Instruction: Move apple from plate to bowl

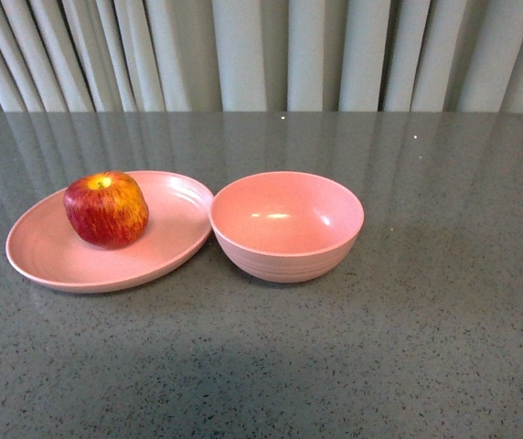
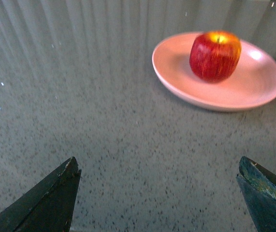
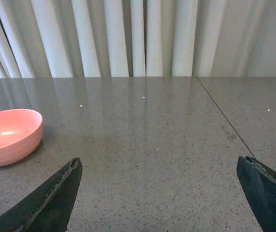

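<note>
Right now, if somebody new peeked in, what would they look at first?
The shiny red and yellow apple pops out first, sitting on the pink plate at the left. Just to the plate's right stands a deep pink bowl with nothing in it. Both rest on a grey speckled table.

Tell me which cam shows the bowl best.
Front view: the whole bowl is in frame, with its rim, empty inside and ridged outer wall all visible. The right wrist view catches most of it, cut off by the frame edge. The left wrist view shows at most a pink sliver at its edge.
</note>
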`<state>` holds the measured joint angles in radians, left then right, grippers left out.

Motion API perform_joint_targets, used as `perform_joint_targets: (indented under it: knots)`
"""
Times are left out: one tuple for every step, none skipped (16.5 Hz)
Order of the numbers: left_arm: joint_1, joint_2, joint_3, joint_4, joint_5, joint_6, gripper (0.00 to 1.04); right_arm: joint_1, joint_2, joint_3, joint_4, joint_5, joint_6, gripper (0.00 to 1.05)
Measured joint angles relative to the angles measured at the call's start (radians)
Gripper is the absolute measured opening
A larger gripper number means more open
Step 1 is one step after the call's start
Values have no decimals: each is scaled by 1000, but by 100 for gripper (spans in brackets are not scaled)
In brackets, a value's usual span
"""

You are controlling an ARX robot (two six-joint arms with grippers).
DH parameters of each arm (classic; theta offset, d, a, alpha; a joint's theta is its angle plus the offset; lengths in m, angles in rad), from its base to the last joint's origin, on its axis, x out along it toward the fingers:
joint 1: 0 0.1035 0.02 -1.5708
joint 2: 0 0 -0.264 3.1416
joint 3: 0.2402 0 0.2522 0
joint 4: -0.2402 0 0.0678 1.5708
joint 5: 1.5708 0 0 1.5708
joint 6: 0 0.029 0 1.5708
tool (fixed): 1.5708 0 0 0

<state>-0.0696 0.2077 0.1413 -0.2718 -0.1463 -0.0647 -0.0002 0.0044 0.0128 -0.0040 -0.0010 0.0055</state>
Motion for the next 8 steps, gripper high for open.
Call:
perform_joint_targets:
  knots:
    - [-14, 19, 7, 23, -4, -6, 98, 0, 0, 0, 0, 1, 0, 98]
    - [-21, 51, 25, 70, 0, -7, 98, 0, 0, 0, -1, 0, 0, 98]
    - [-18, 98, 50, 129, 15, -7, 98, 0, 0, 0, 0, 0, 0, 98]
    - [-12, 158, 74, 191, 27, -6, 98, 0, 0, 0, 0, 0, 0, 98]
    - [11, 261, 98, 290, 80, -6, 98, 0, 0, 0, 0, 0, 0, 98]
    - [32, 394, 126, 401, 113, 13, 98, 0, 0, 0, 0, 0, 0, 98]
    - [63, 540, 174, 511, 167, 19, 98, 0, 0, 0, 0, 0, 0, 98]
    - [64, 649, 226, 573, 187, 26, 98, 0, 0, 0, 0, 0, 0, 98]
